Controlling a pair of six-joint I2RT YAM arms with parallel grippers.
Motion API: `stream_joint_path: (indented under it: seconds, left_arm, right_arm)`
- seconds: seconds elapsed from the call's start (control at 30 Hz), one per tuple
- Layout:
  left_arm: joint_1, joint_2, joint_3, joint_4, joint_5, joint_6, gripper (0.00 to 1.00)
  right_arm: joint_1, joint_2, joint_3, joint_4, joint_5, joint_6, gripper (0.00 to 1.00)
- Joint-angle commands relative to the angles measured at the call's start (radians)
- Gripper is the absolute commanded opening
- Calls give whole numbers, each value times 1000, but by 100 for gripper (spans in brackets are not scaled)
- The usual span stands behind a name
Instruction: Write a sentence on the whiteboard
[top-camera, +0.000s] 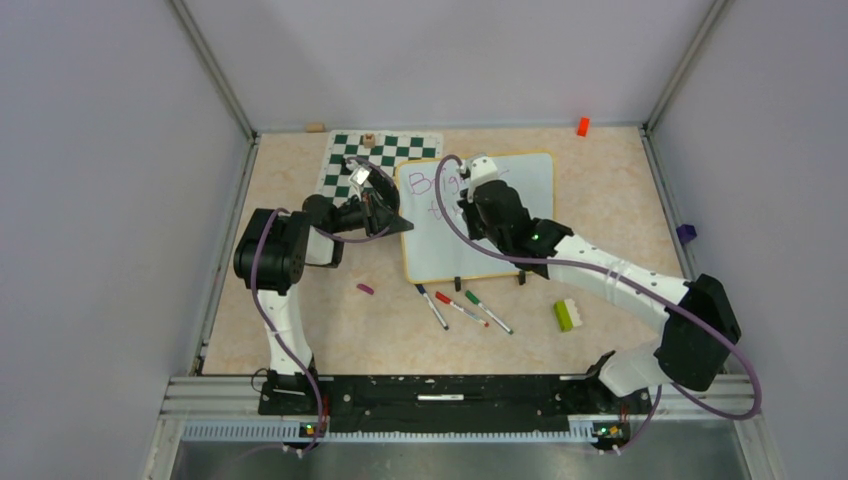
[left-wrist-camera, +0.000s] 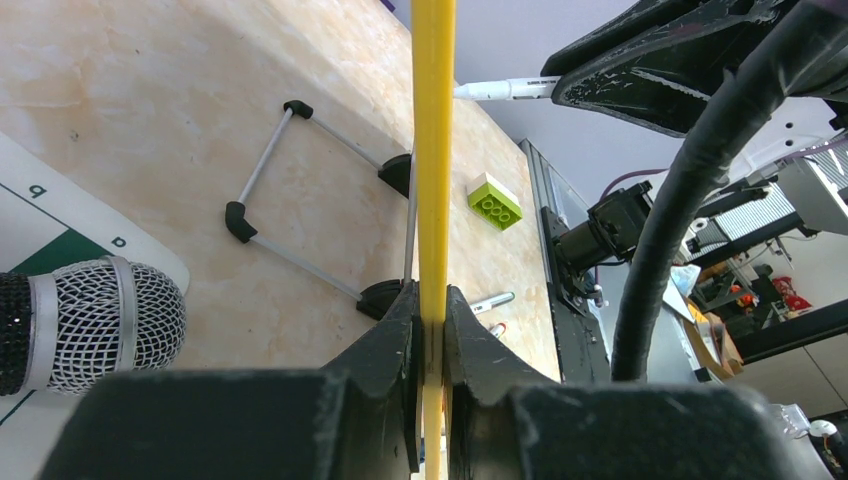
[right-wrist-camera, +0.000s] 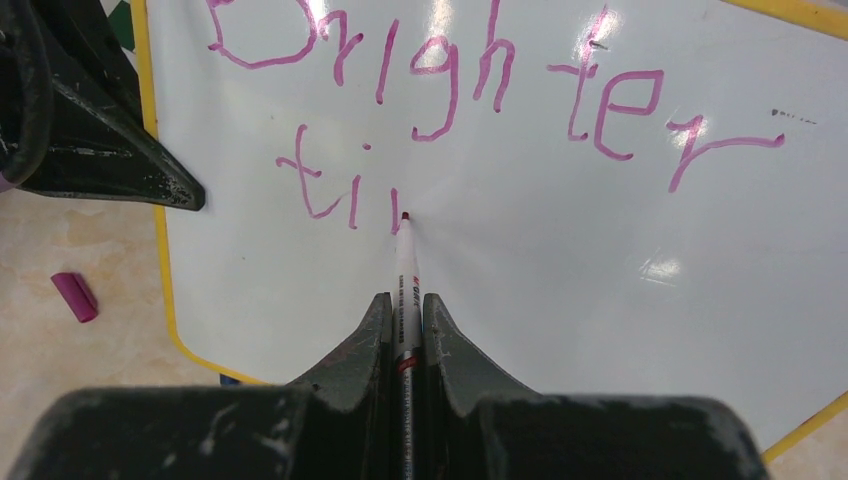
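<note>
Next to the chess mat (top-camera: 385, 150) on the table (top-camera: 620, 200), the whiteboard (top-camera: 525, 180) has its yellow rim pinched tight by the left gripper (left-wrist-camera: 432, 300). The right gripper (right-wrist-camera: 404, 310) is clamped around a marker (right-wrist-camera: 405, 262), tip touching the sentence (right-wrist-camera: 480, 80) at "ti".

Left gripper (top-camera: 393, 220) clamped on whiteboard (top-camera: 535, 180) left rim, blocking that side. Right gripper (top-camera: 468, 205), pinching marker (right-wrist-camera: 405, 265), crosses board's middle with its arm. Board's right half written on near the top. Three loose markers (top-camera: 465, 308), green brick (top-camera: 567, 315), purple cap (top-camera: 365, 289) litter table (top-camera: 620, 200) in front. Table right of board open.
</note>
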Motion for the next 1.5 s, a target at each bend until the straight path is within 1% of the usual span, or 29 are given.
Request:
stream_joint_path:
  seconds: [0.0, 0.43, 0.7, 0.97, 1.23, 1.47]
  left_arm:
    - [-2, -17, 14, 101, -10, -11, 0]
    - [-2, -17, 14, 102, -10, -10, 0]
    - [-3, -18, 12, 102, -8, -9, 0]
    - [-4, -19, 13, 102, -8, -9, 0]
    - [-3, -18, 12, 102, -10, -9, 0]
    - [-4, -18, 13, 102, -9, -9, 0]
  right_arm:
    - [-17, 19, 63, 12, 33, -22, 0]
    - [-33, 18, 80, -16, 58, -21, 0]
    - [-33, -13, 24, -47, 5, -2, 0]
    - [-33, -36, -16, -57, -12, 10, 0]
    - [-33, -16, 8, -48, -9, 8, 0]
    - [-33, 30, 79, -46, 2, -9, 0]
